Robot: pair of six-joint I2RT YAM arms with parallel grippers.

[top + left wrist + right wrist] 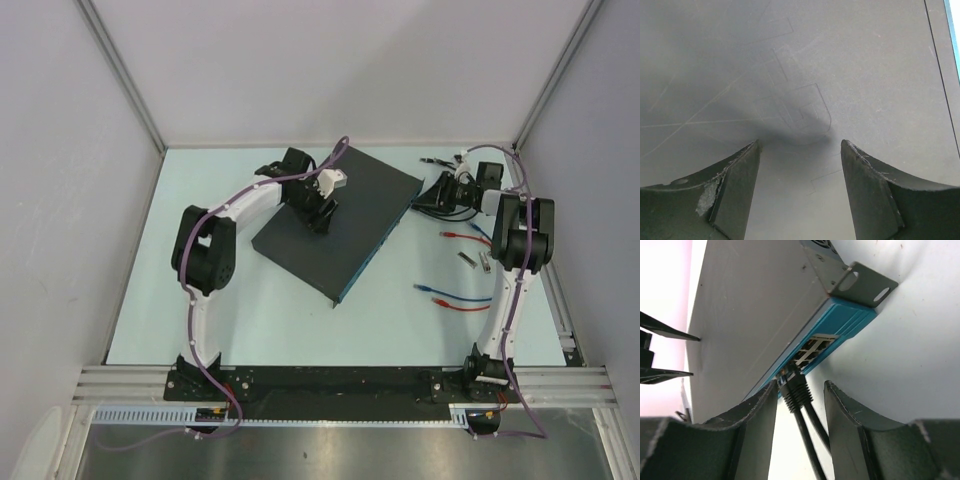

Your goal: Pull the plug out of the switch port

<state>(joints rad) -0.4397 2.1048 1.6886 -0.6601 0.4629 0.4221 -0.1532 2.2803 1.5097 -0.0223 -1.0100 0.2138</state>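
The switch [340, 220] is a flat dark-grey box lying at an angle mid-table, with its bluish port edge [840, 330] facing right. A black plug [797, 390] with a ribbed boot sits in a port of that edge, and two black cables trail back from it. My right gripper [801, 384] is open, with a finger on each side of the plug; the plug is close to the left finger. In the top view my right gripper [432, 195] is at the switch's right end. My left gripper [322, 212] is open and empty, down on the switch's top face [800, 75].
Loose red and blue patch cables [445, 295] and another red one [465, 235] lie on the table right of the switch. Small connectors [472, 260] lie between them. A metal mounting ear [862, 285] sticks out at the switch's corner. Walls close in on three sides.
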